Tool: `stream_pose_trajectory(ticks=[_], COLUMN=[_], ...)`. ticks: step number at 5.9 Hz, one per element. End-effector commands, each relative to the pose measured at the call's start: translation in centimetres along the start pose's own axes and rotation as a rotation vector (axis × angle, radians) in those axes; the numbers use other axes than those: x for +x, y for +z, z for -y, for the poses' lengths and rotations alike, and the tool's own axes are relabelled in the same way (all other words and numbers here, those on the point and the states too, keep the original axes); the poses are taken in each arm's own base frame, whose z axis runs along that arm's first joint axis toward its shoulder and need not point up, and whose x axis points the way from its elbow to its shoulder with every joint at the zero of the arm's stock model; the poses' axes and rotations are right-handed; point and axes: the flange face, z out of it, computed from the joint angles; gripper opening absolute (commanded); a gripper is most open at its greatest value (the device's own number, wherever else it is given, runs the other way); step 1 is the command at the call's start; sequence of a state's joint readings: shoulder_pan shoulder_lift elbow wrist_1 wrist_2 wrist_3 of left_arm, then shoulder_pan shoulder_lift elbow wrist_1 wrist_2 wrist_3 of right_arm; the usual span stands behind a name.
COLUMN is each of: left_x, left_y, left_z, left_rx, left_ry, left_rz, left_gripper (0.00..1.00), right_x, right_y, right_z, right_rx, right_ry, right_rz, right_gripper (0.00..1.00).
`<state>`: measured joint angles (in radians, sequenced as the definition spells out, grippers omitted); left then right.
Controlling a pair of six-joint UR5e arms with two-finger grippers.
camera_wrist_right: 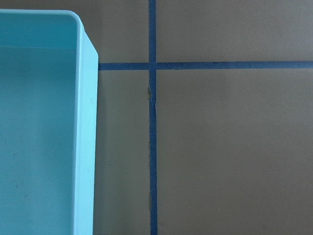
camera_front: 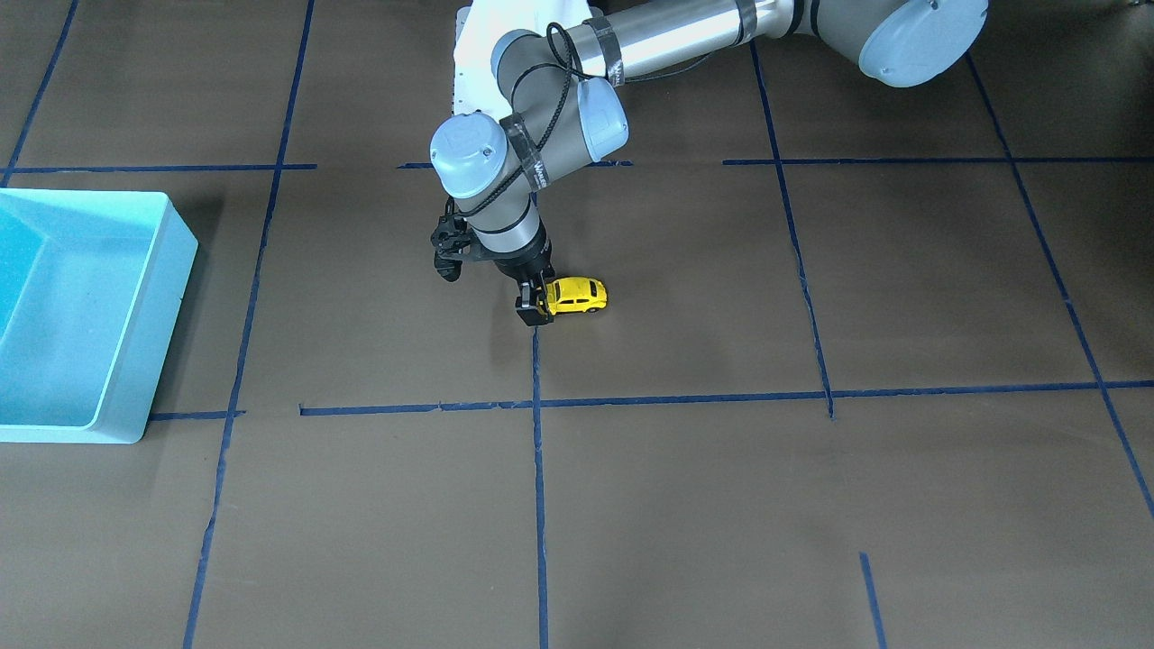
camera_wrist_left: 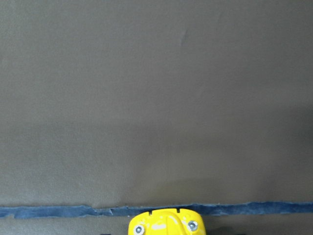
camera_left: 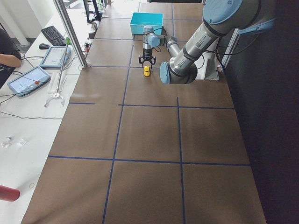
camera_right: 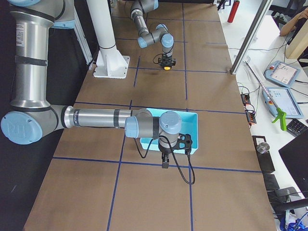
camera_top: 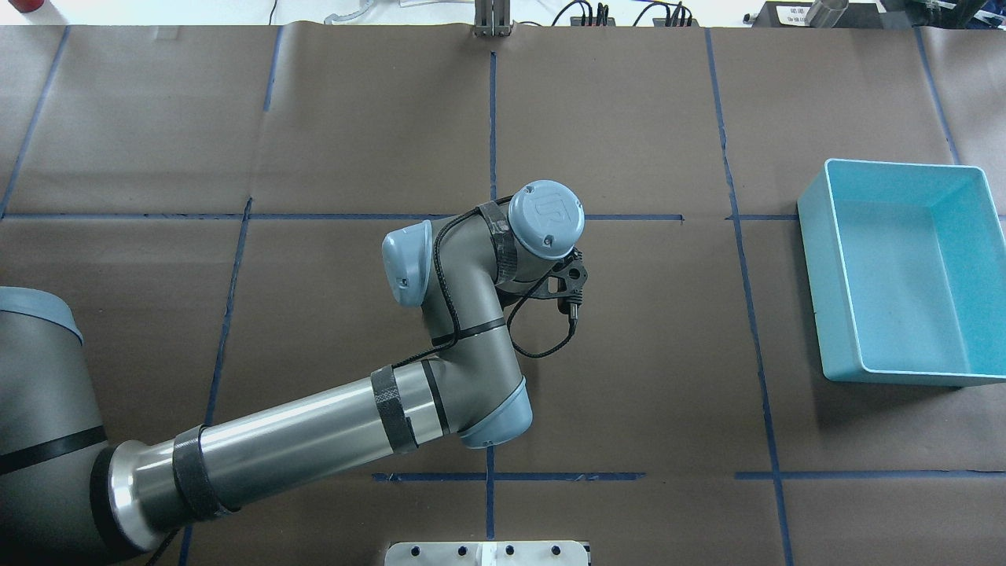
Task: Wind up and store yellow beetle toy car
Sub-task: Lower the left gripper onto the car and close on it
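Note:
The yellow beetle toy car (camera_front: 579, 295) stands on the brown table beside a blue tape line. My left gripper (camera_front: 534, 302) reaches straight down and is open around the car's end, with one black finger (camera_front: 527, 311) on the near side. The left wrist view shows only the car's rounded end (camera_wrist_left: 164, 223) at its bottom edge. In the overhead view my left arm hides the car. From the sides the car shows small under that gripper (camera_left: 146, 71) (camera_right: 167, 67). My right gripper (camera_right: 164, 162) hangs just off the teal bin's edge; I cannot tell whether it is open.
The teal bin (camera_top: 813, 275) stands near the table's middle and holds nothing I can see; it also shows in the front view (camera_front: 153, 333) and the right wrist view (camera_wrist_right: 85, 147). Blue tape lines cross the brown paper. Operators' tablets lie beyond the far edge (camera_left: 25, 79).

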<state>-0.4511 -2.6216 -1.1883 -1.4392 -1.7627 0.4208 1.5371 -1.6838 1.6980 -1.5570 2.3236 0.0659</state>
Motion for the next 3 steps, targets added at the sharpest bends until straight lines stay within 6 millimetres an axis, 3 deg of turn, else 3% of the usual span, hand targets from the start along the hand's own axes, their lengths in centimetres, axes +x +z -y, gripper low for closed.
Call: stream_pose_trajectory(ticks=[1, 3], left_x=[0.0, -1.9], left_y=[-0.3, -3.9], left_z=[0.1, -0.1], left_rx=[0.017, 0.165], left_ry=[-0.003, -0.01], left_rz=[-0.015, -0.018], left_gripper=[0.0, 0.0], right_x=[0.0, 0.0], right_y=[0.0, 0.0], right_z=[0.0, 0.0], right_rx=[0.0, 0.0], right_ry=[0.0, 0.0], right_rz=[0.0, -0.001], right_gripper=[1.0, 1.0])
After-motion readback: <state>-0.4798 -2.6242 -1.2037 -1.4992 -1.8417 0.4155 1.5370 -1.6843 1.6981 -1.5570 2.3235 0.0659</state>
